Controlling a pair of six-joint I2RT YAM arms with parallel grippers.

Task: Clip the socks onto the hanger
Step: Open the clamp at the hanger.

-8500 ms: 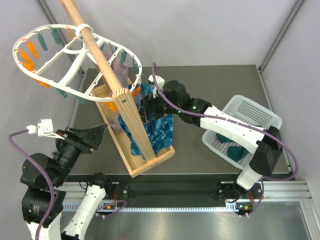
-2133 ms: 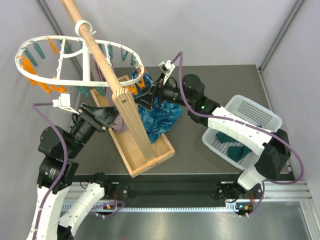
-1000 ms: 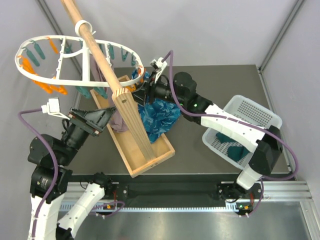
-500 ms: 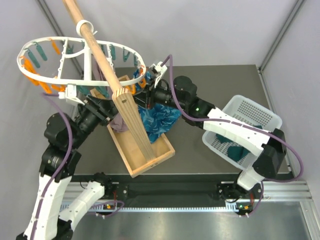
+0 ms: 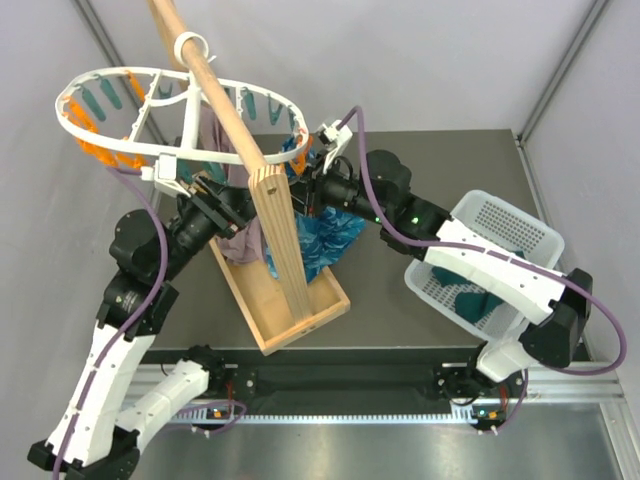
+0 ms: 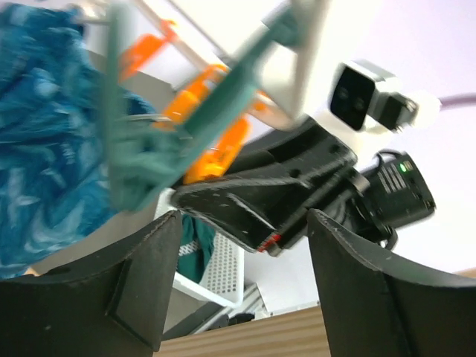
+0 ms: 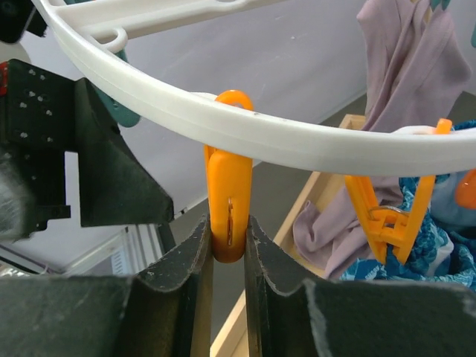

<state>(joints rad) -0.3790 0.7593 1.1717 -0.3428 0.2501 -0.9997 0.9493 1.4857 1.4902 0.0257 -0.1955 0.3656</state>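
1. Right wrist view: the right end effector [image 7: 227, 232] is clenched on an orange peg [image 7: 229, 195] that hangs straight down from the hanger [image 7: 312, 145] ring.
2. Left end effector [image 6: 244, 223] is released, with its fingers wide apart and nothing between them. A blurry teal peg [image 6: 230, 97] sits just ahead of it.
3. From the top, both end effectors sit under the ring, one on either side of the pole [image 5: 225, 100].
4. Socks [image 5: 463, 298] are lying in the white basket [image 5: 500, 222] on the right of the worktop [image 5: 430, 160], well apart from the hanger.
5. Mauve cloth [image 7: 401, 59] hangs down toward the wooden tray [image 5: 300, 320], and the blue cloth [image 5: 335, 235] is bunched right beside it.
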